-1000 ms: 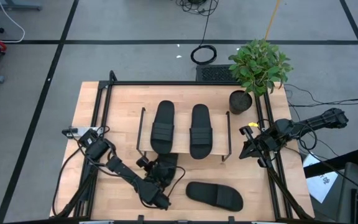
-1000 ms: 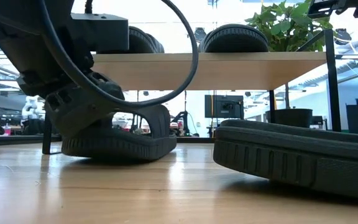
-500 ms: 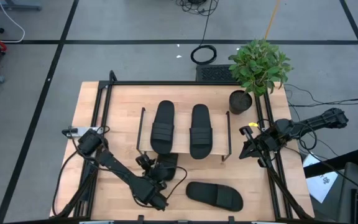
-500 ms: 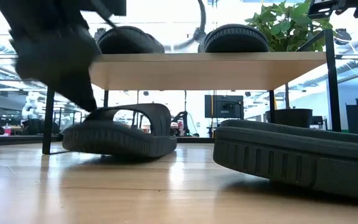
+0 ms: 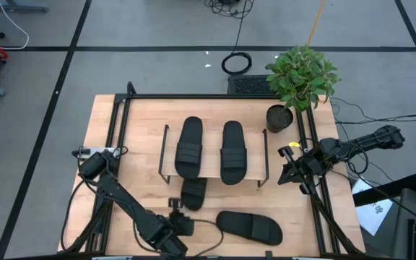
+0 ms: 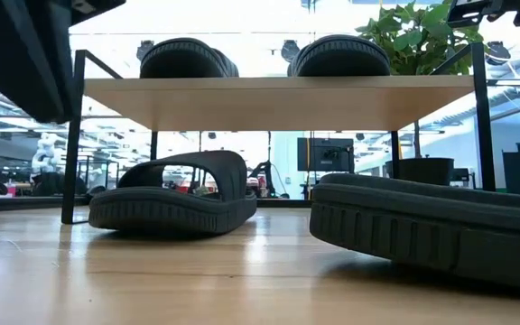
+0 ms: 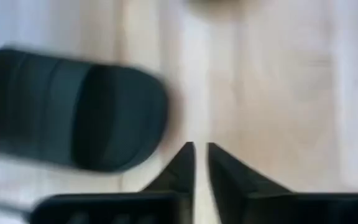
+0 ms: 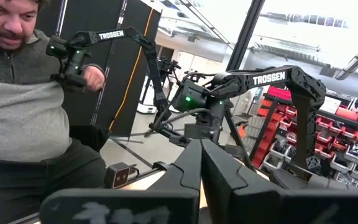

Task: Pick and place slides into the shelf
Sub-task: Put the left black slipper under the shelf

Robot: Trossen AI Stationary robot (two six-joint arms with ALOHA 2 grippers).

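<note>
Two black slides (image 5: 189,148) (image 5: 233,153) lie side by side on the shelf's light wood top (image 5: 211,170). A third slide (image 5: 193,192) rests sole down on the table with its far part under the shelf; it also shows in the low view (image 6: 171,194). The fourth slide (image 5: 249,226) lies on the table near the front edge. My left gripper (image 5: 174,209) is shut and empty, raised just near of the third slide. In the left wrist view (image 7: 201,155) a black slide (image 7: 73,109) lies beside it. My right gripper (image 5: 286,175) is shut and empty at the table's right edge.
A potted plant (image 5: 300,78) stands at the table's far right corner. The shelf's black wire side frames (image 5: 165,155) stand on either side of the space under it. A person (image 8: 23,106) sits beyond the table in the right wrist view.
My left gripper has let go of the third slide and has drawn back toward the table's near edge and up. The slide stays where it was, flat on the table with its far part under the shelf.
</note>
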